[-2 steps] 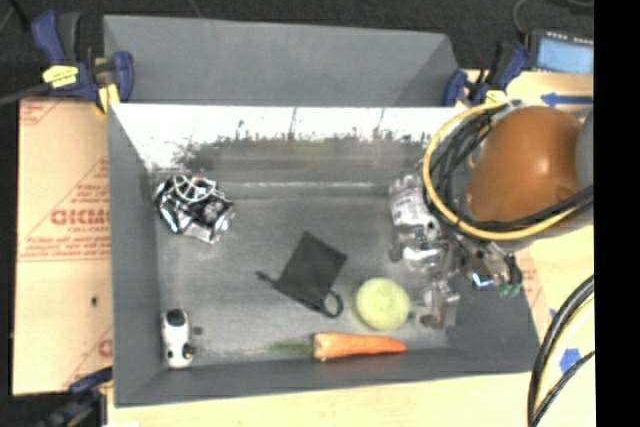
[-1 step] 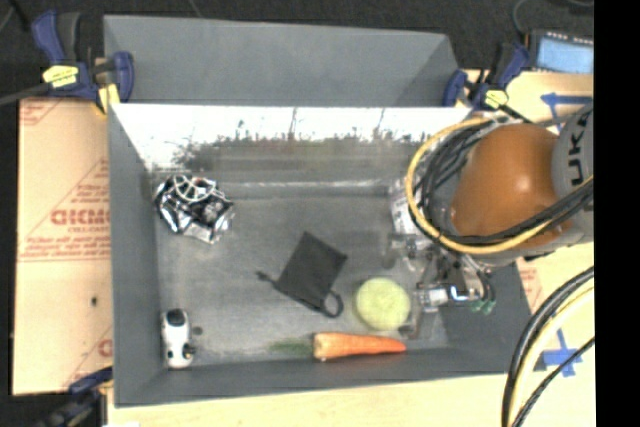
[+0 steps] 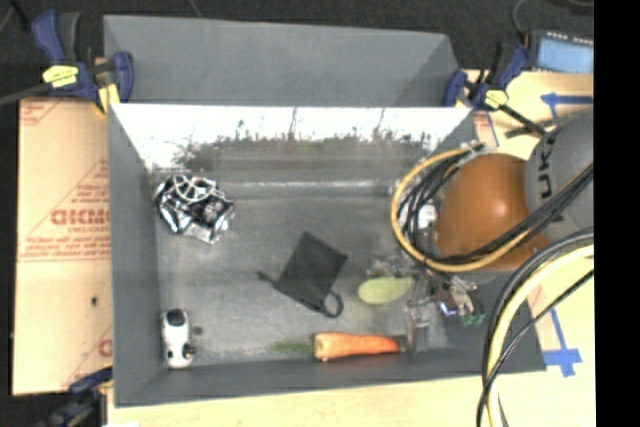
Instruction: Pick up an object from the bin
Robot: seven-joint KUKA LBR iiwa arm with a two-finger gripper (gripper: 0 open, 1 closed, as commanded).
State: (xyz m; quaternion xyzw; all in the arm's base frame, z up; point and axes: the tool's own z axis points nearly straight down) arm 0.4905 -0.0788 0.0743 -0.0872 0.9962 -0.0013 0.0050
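The grey metal bin (image 3: 280, 80) has its floor laid out like a dial, twelve o'clock at the far wall. From three o'clock the arm reaches in, its rounded orange cover (image 3: 485, 205) ringed by looping black and yellow cables (image 3: 404, 205) and hanging over the bin's right side. A black cloth pouch (image 3: 312, 267) lies flat close to the dial's centre, one corner pointing to twelve and a thin loop trailing toward five. An orange carrot (image 3: 355, 346) lies along the near wall at five o'clock, its thin end toward three and a greenish stalk toward seven. A crumpled black-and-white thing (image 3: 192, 205) sits at ten o'clock, well apart from the rest. The gripper (image 3: 422, 313) hangs below the cover at four o'clock, just above the carrot's thin end and just beside a pale green oval piece (image 3: 382, 291), which lies at its nine o'clock; whether it is spread or closed I cannot tell, and nothing shows clasped in it. A small white toy with a dark top (image 3: 177, 337) stands at eight o'clock, near the left wall.
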